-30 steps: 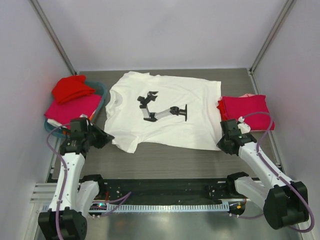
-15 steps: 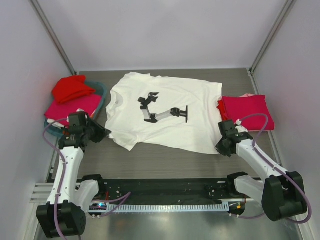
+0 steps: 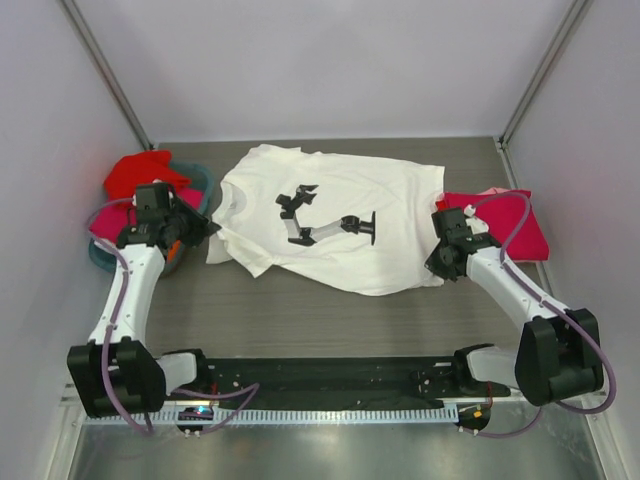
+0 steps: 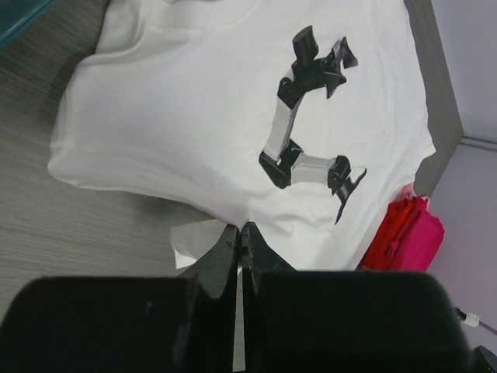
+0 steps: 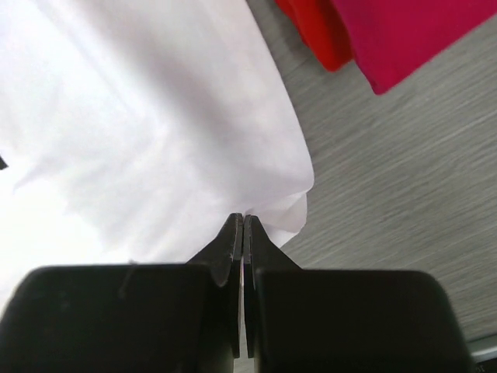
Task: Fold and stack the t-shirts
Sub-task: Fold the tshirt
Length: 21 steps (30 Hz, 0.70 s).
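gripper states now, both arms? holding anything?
Left gripper: closed, pinching the near edge of the white cotton t-shirt with the robot-arm print.
Right gripper: closed, pinching the same t-shirt's edge.

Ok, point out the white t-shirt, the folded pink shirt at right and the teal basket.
white t-shirt [image 3: 325,230]: top view, on its chest print.
folded pink shirt [image 3: 500,225]: top view, its top face.
teal basket [image 3: 204,184]: top view, its right rim.

A white t-shirt with black-and-grey robot-arm print, spread print-up, near corners raised, folded magenta tee just right of it, crumpled red tee to its left
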{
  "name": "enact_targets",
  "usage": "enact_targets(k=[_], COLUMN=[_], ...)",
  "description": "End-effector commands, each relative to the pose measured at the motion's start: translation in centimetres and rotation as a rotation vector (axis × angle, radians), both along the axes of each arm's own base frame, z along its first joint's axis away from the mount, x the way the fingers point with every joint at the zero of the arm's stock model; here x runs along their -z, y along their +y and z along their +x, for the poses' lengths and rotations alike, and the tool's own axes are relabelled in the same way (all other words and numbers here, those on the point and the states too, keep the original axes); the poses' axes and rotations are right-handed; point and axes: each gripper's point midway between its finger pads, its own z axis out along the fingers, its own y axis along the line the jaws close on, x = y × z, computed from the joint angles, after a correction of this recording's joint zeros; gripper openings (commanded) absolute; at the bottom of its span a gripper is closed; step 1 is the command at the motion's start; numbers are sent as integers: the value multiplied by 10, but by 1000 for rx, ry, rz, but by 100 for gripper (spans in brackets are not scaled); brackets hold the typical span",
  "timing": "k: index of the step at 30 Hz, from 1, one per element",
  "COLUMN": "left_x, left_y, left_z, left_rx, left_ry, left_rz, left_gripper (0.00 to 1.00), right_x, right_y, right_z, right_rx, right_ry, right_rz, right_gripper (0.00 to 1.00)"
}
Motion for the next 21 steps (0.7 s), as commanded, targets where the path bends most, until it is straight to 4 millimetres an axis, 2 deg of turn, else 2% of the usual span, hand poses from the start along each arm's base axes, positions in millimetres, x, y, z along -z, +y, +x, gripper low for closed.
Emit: enact_targets(k=[1,3,4,6,7,9,10,12,13,16,17,19,21], left_x=[-19,-21,-28,-24,-34,-30,-39,-31,-38,-31,-34,-27,-29], left_y=[2,3,4,6,6,6,6,1,0,-4,-7,-7,-12], left_z=[36,45,54,66,74,86,94,103,110,119,124,131,138], left_rx=[-3,0,-1,-9,-9,-16,-16,4,9,15,18,11,24], left_ry=[-70,-67,-79,-63,-84,-67,-88,-59,-71,-46,-57,-41,-45], left_rz=[12,21,23,25,28,30,30,24,27,35,43,58,60], left_gripper=[0,0,0,0,0,0,1,0,0,0,0,0,0], right_x=[-25,-24,-30,-31,-31,-32,-33,-37,-37,-42,-38,-42,-34], right_y=[1,0,1,-1,-1,-8,-9,-17,-16,-24,-24,-24,-23], right_z=[34,42,50,60,67,77,84,94,100,116,120,130,137], right_rx=[-11,-11,-12,-8,-6,11,15,38,34,49,48,45,40], right_ry=[-89,-80,-97,-103,-103,-111,-114,-134,-134,-155,-143,-154,-134], right_rz=[-13,-14,-6,6,14,28,42,59,79,101,110,112,115], right_gripper=[1,1,1,1,1,1,1,1,1,1,1,1,1])
